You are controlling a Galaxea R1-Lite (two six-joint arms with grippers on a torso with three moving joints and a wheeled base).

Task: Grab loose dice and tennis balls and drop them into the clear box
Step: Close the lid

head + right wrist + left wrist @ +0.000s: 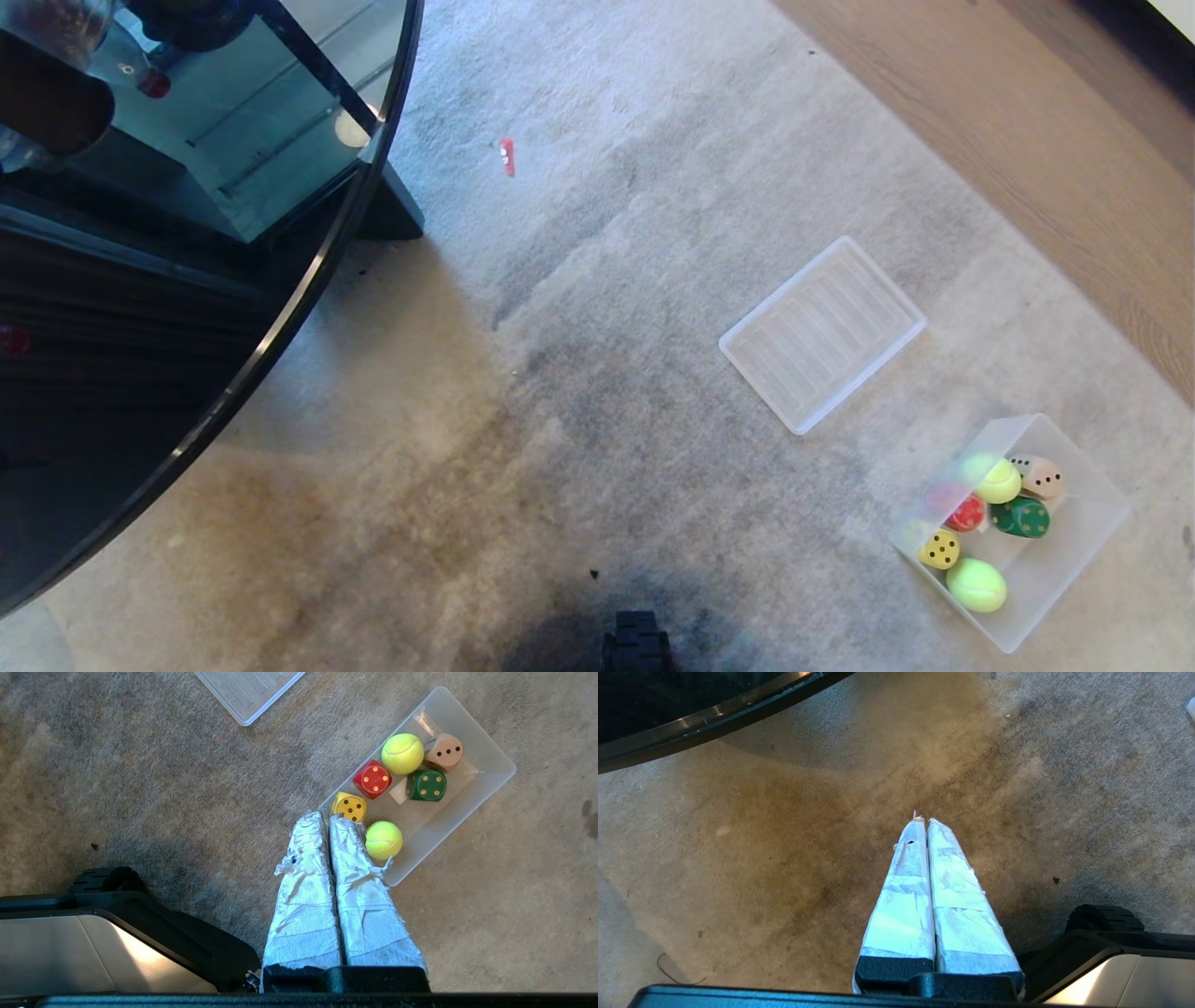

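Frosted clear box (1074, 597) holds dice, tennis balls; both pincers (924, 822) (324, 816) closed, empty, over carpet.

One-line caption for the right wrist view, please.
Right gripper, fingers shut and empty, above the carpet beside the clear box holding four dice and two tennis balls.

A frosted, see-through clear box (1074, 560) holds two yellow-green tennis balls (977, 585) and four dice (1020, 517): yellow with black dots, red with gold dots, green with gold dots, tan with black dots; beside it lies a clear ridged lid (822, 333). The carpet (597, 373) is mottled grey with tan-brown staining; the floor (1027, 140) is light wood grain; the table (140, 327) is black glass; a tiny red object (507, 156) lies on the carpet.
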